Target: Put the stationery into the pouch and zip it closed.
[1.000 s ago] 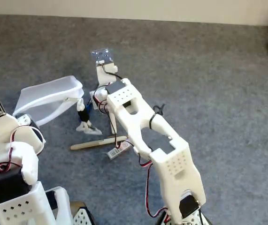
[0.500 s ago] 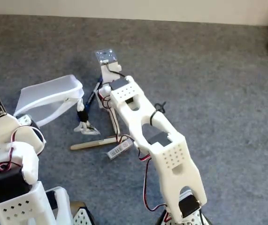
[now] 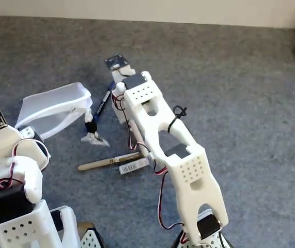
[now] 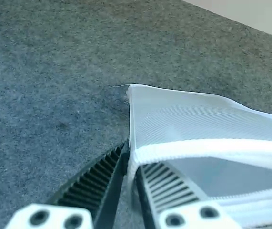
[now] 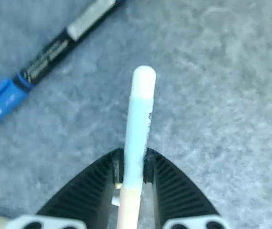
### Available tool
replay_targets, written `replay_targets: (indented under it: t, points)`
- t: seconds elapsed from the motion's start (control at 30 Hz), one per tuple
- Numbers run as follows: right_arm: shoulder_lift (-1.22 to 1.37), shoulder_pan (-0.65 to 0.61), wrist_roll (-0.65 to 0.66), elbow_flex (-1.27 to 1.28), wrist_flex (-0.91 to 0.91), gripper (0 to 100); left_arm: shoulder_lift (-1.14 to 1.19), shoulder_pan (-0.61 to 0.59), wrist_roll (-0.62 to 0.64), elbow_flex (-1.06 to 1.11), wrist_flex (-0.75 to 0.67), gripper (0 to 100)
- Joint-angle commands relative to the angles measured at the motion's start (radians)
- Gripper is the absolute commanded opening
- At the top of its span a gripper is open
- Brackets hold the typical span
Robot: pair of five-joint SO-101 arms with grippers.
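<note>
Swings toward lower right of frame with right hand [image 5: 133, 155] clamped on the pen [image 5: 139, 105] — pinches the pouch [image 4: 197, 114] rim with left hand [image 4: 131, 157]; steer tip-first into the mouth.

My right arm [image 3: 157, 129]: moved slightly right, away from the pouch [image 3: 54, 111].
Blue marker [image 3: 102, 103]: came uncovered.

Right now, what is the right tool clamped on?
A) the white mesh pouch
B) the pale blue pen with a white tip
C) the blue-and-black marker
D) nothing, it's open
B: in the right wrist view the right tool is shut around the pale blue pen with a white tip, while the blue-and-black marker lies apart from it on the grey carpet.
</note>
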Motion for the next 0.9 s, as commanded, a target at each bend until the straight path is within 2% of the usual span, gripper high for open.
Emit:
replay_targets:
  t: [0.0, 0.2, 0.37, 0.53, 0.87]
  points:
    - [-0.024, 0.008, 0.057, -0.062, 0.021, 5.2, 0.005, -0.008, 0.012, -0.008, -0.026, 1]
    - [-0.022, 0.01, 0.057, -0.061, 0.021, 5.7, 0.005, -0.008, 0.012, -0.008, -0.026, 1]
    - [0.008, 0.01, 0.051, -0.061, 0.028, 14.0, 0.005, -0.007, 0.012, -0.008, -0.026, 1]
    - [0.068, 0.007, 0.051, -0.07, 0.028, 14.5, 0.005, -0.008, 0.011, -0.008, -0.026, 1]
    - [0.07, 0.007, 0.055, -0.07, 0.028, 2.3, 0.005, -0.007, 0.011, -0.008, -0.028, 1]
